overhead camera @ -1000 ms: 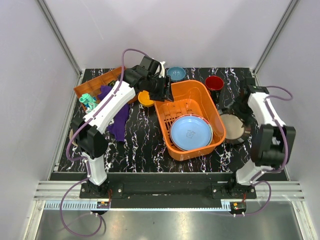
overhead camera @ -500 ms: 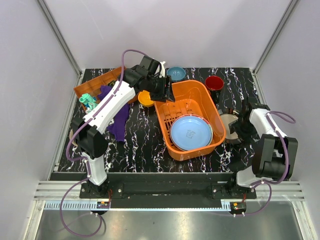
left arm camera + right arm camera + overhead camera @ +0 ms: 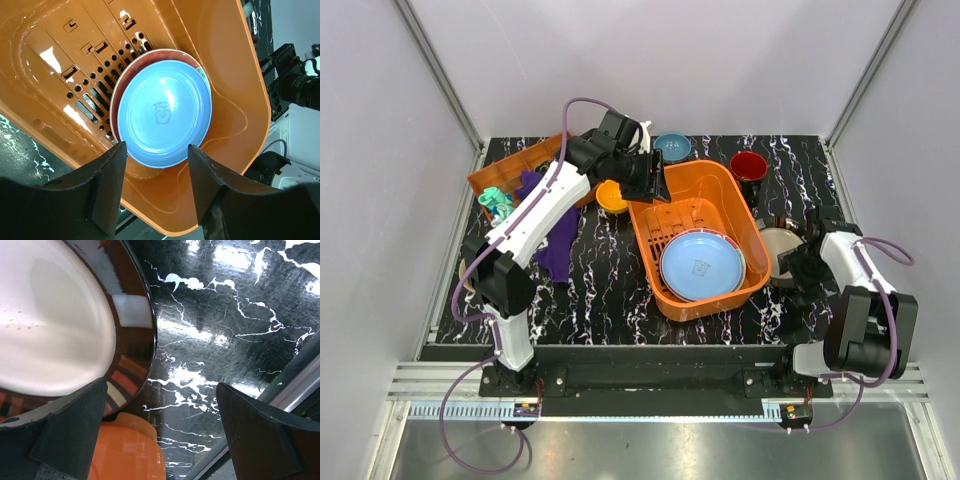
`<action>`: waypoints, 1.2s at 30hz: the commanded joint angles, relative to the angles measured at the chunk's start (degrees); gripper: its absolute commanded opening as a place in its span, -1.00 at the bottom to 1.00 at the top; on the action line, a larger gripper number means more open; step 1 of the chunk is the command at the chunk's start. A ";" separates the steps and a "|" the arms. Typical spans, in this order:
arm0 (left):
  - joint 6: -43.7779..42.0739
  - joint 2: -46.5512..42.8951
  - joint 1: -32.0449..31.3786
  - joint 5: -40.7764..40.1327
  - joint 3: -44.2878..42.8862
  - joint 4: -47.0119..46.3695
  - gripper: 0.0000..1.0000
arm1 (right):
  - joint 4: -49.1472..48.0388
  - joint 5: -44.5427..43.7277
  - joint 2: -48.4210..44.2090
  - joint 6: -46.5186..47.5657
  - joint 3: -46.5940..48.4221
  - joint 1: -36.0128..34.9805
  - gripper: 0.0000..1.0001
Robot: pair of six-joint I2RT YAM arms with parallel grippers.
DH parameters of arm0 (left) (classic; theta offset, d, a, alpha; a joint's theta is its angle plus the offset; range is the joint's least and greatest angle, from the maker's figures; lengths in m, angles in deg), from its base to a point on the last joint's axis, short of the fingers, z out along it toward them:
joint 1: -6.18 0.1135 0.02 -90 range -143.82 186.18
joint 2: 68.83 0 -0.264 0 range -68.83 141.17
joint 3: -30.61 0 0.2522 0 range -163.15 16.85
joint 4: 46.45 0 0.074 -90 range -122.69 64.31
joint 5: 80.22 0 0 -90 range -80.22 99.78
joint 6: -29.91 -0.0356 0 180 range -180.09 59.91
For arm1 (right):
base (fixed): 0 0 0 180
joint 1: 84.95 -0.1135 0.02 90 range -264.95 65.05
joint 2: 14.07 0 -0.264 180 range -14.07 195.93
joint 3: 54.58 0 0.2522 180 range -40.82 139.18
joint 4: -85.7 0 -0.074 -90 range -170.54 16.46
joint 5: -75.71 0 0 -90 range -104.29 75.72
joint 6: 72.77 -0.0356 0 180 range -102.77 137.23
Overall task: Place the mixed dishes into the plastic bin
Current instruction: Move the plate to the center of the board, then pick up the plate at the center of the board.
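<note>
My left wrist camera shows that the light blue plate lies on a red-and-green patterned plate, whose rim peeks out along one side. From above I see the blue one and a little of that rim, flat in the near end of the plastic bin. My left hand hangs over the bin's far left corner, its fingers parted with nothing between them.

My right wrist camera shows the banded brown rim of the dark striped-rim plate, with an orange bit of the bin close by. The overhead view gives the plate's pale middle and part of that rim, just beside the bin's right wall on the worktop. My right hand is spread wide at that plate's near edge, gripping nothing. Whether a finger touches the rim I cannot tell.

The red mug stands off the bin's far right corner, and the small blue bowl is beyond its far wall. The orange-yellow bowl sits just beside its left wall, partly under my left hand. Farther left lie a purple cloth, a teal toy and a compartment tray. My left arm crosses over the cloth and hides part of it.

The bin opens upward. Its long axis runs away from me, the near end swung a little to the right.
</note>
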 commanded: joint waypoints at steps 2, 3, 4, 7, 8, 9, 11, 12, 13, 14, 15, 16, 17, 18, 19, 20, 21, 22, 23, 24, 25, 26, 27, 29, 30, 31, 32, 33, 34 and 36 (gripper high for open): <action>0.91 -0.57 -0.12 1.46 -2.76 -1.22 0.09 | 0.19 -0.27 -2.93 -1.75 -1.65 0.92 1.00; 1.00 -0.65 -0.21 1.37 -2.76 -1.13 0.10 | -0.25 0.00 -2.23 -1.92 -2.00 1.01 1.00; 1.08 -0.57 -0.12 1.37 -2.68 -1.13 0.10 | -0.77 0.17 -1.88 -2.10 -2.61 1.01 0.99; 1.09 -0.74 -0.30 1.28 -2.59 -1.04 0.10 | -3.32 0.97 -0.64 -2.89 -3.93 1.10 0.99; 1.09 -0.74 -0.21 1.19 -2.41 -0.87 0.10 | -4.02 1.32 -0.21 -3.06 -4.11 1.10 1.00; 1.00 -0.83 -0.21 1.11 -2.50 -0.78 0.10 | -5.42 1.32 0.58 -3.50 -4.46 1.10 1.00; 0.82 -1.09 -0.30 0.84 -2.24 -0.51 0.10 | -6.75 1.41 1.55 -3.59 -4.90 1.10 1.00; 0.73 -1.18 -0.38 0.58 -2.15 -0.25 0.10 | -7.97 1.41 2.34 -3.77 -4.99 1.10 0.99; 0.65 -1.27 -0.30 0.58 -2.15 -0.08 0.10 | -8.77 1.49 2.70 -3.86 -5.25 1.10 0.99; 0.65 -1.36 -0.30 0.58 -1.97 0.01 0.10 | -9.91 1.41 2.96 -3.86 -5.34 1.10 0.99; 0.65 -1.44 -0.30 0.49 -1.89 -0.07 0.10 | -10.18 1.49 3.40 -3.94 -5.34 1.10 0.99; 0.65 -1.44 -0.30 0.49 -1.80 0.01 0.10 | -10.36 1.50 3.84 -3.77 -5.08 1.10 1.00; 0.82 -1.53 -0.30 0.49 -1.62 0.01 0.10 | -10.62 1.50 3.75 -3.59 -4.91 1.10 1.00; 0.73 -1.45 -0.30 0.49 -1.62 -0.07 0.10 | -10.62 1.50 3.75 -3.42 -4.90 1.10 0.99; 0.82 -1.44 -0.30 0.49 -1.53 0.01 0.10 | -10.80 1.50 3.67 -3.33 -4.99 1.10 1.00; 0.91 -1.53 -0.38 0.40 -1.45 -0.07 0.10 | -11.06 1.67 3.67 -3.15 -4.90 1.10 1.00; 1.00 -1.53 -0.38 0.40 -1.45 0.01 0.10 | -11.06 1.84 3.23 -3.15 -4.99 1.10 1.00; 1.17 -1.45 -0.56 0.32 -1.53 -0.07 0.10 | -10.97 2.02 3.05 -2.89 -4.90 1.10 1.00; 1.26 -1.53 -0.47 0.14 -1.45 -0.07 0.10 | -10.71 2.81 2.70 -2.72 -4.82 1.01 1.00; 1.35 -1.53 -0.56 0.14 -1.53 0.01 0.10 | -10.27 3.16 1.57 -2.45 -4.73 1.10 1.00; 1.61 -1.45 -0.73 -0.30 -1.62 0.01 0.10 | -9.75 3.25 0.95 -2.36 -4.38 1.10 1.00; 1.70 -1.53 -0.74 -0.47 -1.53 -0.07 0.10 | -8.44 3.60 0.16 -2.10 -4.12 1.10 1.00; 1.79 -1.88 -0.91 -0.65 -1.36 -0.51 0.09 | -7.81 3.52 -1.24 -1.58 -3.68 1.10 0.99; 2.23 -2.41 -1.26 -1.44 -0.40 -1.04 0.09 | -5.80 3.08 -3.53 -0.87 -3.06 1.10 0.99; 2.40 -3.11 -1.35 -1.53 0.22 -1.91 0.09 | -5.27 2.82 -4.15 -0.35 -2.62 1.10 1.00; 3.01 -3.46 -1.44 -1.79 1.27 -2.36 0.09 | -4.74 2.64 -4.68 0.01 -2.27 1.10 1.00; 3.19 -3.81 -1.44 -1.71 1.71 -2.79 0.09 | -3.78 2.12 -5.47 0.27 -2.01 1.10 0.99; 3.80 -4.43 -1.44 -1.62 2.33 -3.76 0.09 | -3.42 1.94 -5.65 0.62 -1.48 1.10 1.00; 3.98 -4.69 -1.53 -1.71 3.03 -4.03 0.09 | -3.24 1.85 -5.74 0.71 -1.39 1.10 0.99; 4.42 -5.05 -1.53 -1.71 3.65 -4.73 0.09 | -3.24 1.67 -5.48 0.71 -1.65 1.10 0.99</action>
